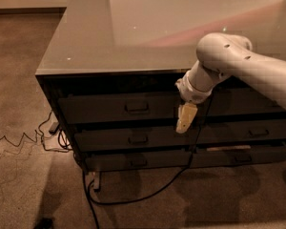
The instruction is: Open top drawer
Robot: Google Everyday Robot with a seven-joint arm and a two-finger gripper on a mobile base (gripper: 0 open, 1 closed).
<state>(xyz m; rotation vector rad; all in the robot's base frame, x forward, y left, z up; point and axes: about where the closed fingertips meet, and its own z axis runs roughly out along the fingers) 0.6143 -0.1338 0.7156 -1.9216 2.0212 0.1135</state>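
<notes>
The top drawer point(100, 109) is the uppermost dark-grey front in the left column of the cabinet. It has a small rectangular pull handle point(137, 107) at its centre and sits flush with the cabinet. My gripper point(185, 119) hangs from the white arm point(238, 66), pointing down in front of the drawer's right end. It is to the right of the handle and not touching it.
Two shallower drawers point(133, 140) lie below the top one, and a second column of drawers point(250, 132) lies to the right. The glossy cabinet top point(133, 32) overhangs them. Black cables point(133, 194) trail on the carpet in front and at the left.
</notes>
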